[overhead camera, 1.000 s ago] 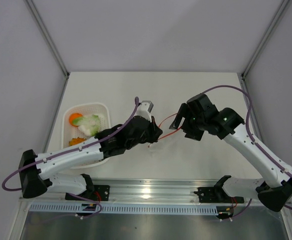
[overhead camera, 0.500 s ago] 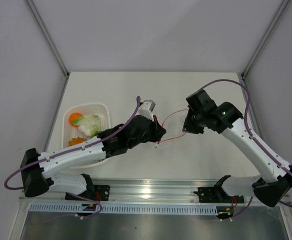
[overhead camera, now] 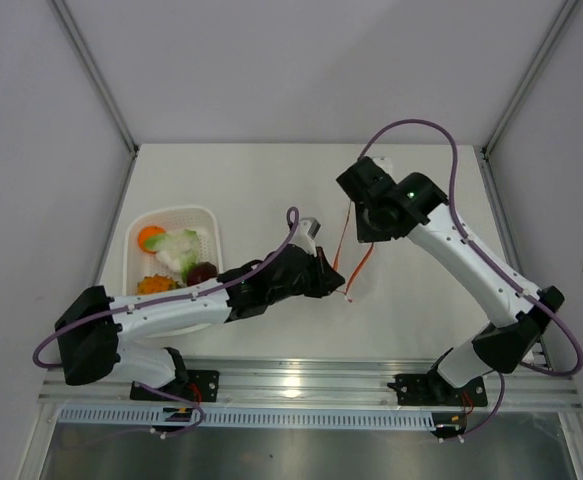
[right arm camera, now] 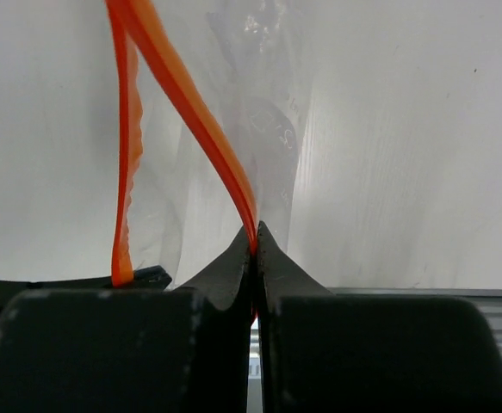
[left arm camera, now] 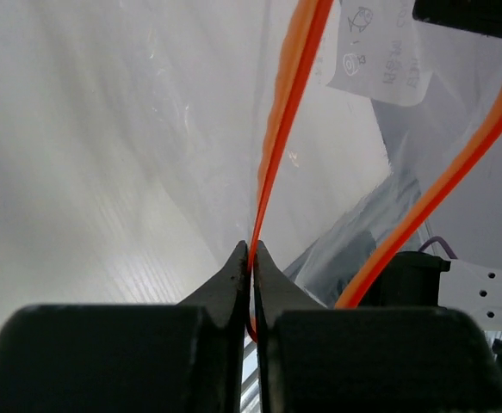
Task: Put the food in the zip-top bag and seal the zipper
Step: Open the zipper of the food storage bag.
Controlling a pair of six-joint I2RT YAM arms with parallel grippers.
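My left pincer (left arm camera: 252, 249) and right pincer (right arm camera: 255, 232) both pinch the zipper (left arm camera: 292, 86); pulling evenly should open the zip-top bag (left arm camera: 164, 155) cleanly.

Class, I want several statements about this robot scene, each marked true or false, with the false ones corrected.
1. Both grippers pinch the zipper. True: the left gripper and the right gripper are shut on it.
2. The food is inside the zip-top bag. False: it lies in the white basket.
3. The white basket sits on the left arm's side. True.
4. The zipper is sealed. False: its two strips part, so the mouth gapes.
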